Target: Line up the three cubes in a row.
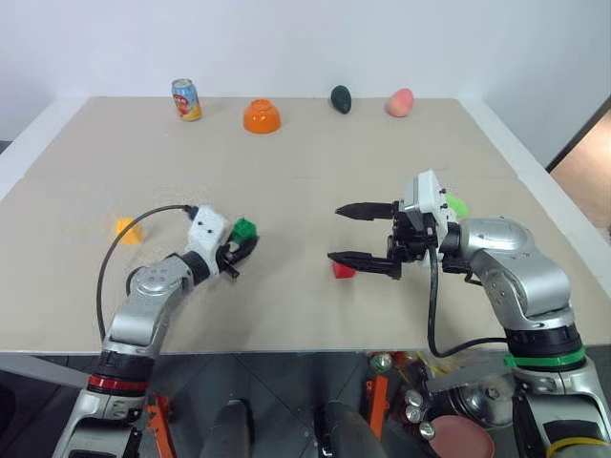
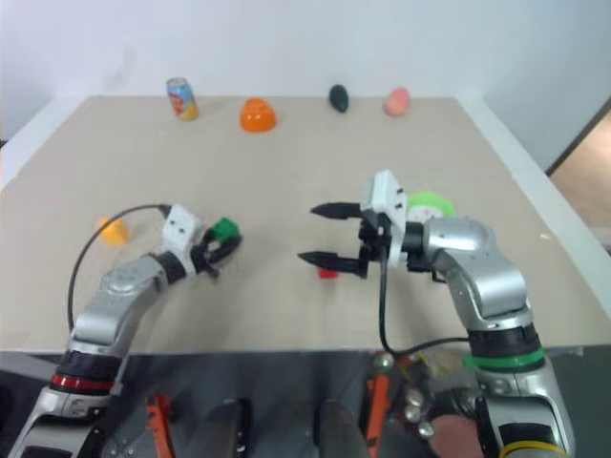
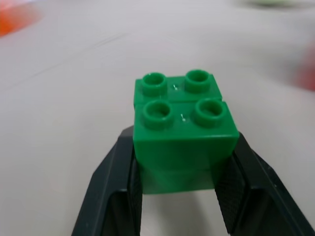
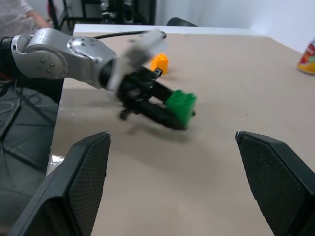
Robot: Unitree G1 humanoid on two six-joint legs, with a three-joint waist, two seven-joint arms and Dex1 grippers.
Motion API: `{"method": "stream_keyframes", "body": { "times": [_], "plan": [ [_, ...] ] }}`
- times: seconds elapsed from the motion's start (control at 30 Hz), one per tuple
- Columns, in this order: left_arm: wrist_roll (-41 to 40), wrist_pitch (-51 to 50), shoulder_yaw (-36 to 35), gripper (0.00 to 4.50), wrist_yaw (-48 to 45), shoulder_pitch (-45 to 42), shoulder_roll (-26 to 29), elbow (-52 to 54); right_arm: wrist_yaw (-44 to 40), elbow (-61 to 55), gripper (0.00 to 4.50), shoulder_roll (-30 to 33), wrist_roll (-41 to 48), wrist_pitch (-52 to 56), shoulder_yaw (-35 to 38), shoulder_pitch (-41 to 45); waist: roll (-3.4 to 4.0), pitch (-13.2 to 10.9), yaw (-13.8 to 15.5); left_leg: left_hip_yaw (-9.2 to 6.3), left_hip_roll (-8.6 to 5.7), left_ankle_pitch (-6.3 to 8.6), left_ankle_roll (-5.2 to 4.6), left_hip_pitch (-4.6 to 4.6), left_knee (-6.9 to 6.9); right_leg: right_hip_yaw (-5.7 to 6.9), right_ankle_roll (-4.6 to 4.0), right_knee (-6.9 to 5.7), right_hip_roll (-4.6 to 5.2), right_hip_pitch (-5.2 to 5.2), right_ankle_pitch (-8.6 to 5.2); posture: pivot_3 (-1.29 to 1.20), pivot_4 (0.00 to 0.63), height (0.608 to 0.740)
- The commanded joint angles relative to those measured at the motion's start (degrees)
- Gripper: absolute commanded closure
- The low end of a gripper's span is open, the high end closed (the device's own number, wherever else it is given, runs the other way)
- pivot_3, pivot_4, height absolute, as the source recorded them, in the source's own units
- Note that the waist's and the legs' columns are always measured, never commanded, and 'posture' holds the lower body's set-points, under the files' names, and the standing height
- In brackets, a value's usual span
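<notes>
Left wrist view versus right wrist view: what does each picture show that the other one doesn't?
The left wrist view alone shows the four studs on the green cube and both fingers pressed against its sides. The right wrist view alone shows the yellow-orange cube behind, a can at the edge, and the right tool open. Both show the left tool shut on the green cube over the table.

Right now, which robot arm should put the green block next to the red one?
Left, probably. The left gripper is already shut on the green block; the right gripper is open and empty above the red block.
</notes>
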State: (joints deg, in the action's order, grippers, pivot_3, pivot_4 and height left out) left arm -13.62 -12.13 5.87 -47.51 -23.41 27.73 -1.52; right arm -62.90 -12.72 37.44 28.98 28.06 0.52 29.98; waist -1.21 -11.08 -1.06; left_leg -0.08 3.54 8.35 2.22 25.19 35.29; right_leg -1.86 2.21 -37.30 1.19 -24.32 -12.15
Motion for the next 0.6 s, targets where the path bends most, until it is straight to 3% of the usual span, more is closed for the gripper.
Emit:
{"method": "stream_keyframes", "body": {
  "times": [0.03, 0.13, 0.3, 0.43, 0.6],
  "plan": [
    [0.01, 10.03, 4.77, 3.14, -16.91, -2.95, 4.07, -5.18, 2.74, -5.77, 0.29, 1.95, 2.57, 1.40, 4.74, -2.03, 0.00, 0.00, -0.04, 0.03, 0.01, 0.02, 0.03, -0.01, 0.00, -0.01, -0.02, 0.03, 0.01, -0.01, -0.02, 0.00, 0.150, 0.738],
    [3.20, 16.07, 7.72, 3.14, -22.28, -7.36, 4.43, -13.85, 5.21, -9.09, 0.29, 2.54, 4.54, 3.26, 6.95, -3.96, 0.00, 0.00, -0.05, 0.04, 0.01, 0.02, 0.02, -0.01, 0.02, 0.00, -0.02, 0.03, 0.02, -0.01, -0.02, 0.00, 0.150, 0.738],
    [7.07, 22.58, 9.72, 3.14, -22.42, -15.36, -1.37, -27.84, 9.09, -15.00, 0.29, 3.92, 6.98, 5.88, 10.37, -8.24, -0.01, 0.00, 0.13, 0.03, 0.00, 0.01, 0.00, 0.03, 0.10, 0.00, 0.01, 0.03, 0.02, 0.02, -0.01, 0.00, 0.150, 0.738],
    [6.49, 22.37, 9.57, 3.14, -24.63, -20.17, -5.96, -33.01, 11.22, -18.51, 0.29, 5.42, 9.33, 7.62, 13.44, -11.39, -0.02, 0.00, 0.08, 0.03, -0.09, 0.03, -0.03, 0.16, 0.15, -0.02, 0.17, 0.09, 0.10, 0.02, -0.02, 0.00, 0.150, 0.738],
    [5.05, 21.48, 8.44, 3.14, -29.52, -23.51, -7.86, -36.34, 12.75, -19.27, 0.29, 6.58, 10.42, 8.22, 14.33, -12.22, -0.03, 0.00, -0.22, 0.00, -0.08, 0.08, -0.11, 0.15, 0.13, -0.03, 0.20, 0.10, 0.04, -0.01, -0.01, 0.00, 0.150, 0.738]
  ]
}}
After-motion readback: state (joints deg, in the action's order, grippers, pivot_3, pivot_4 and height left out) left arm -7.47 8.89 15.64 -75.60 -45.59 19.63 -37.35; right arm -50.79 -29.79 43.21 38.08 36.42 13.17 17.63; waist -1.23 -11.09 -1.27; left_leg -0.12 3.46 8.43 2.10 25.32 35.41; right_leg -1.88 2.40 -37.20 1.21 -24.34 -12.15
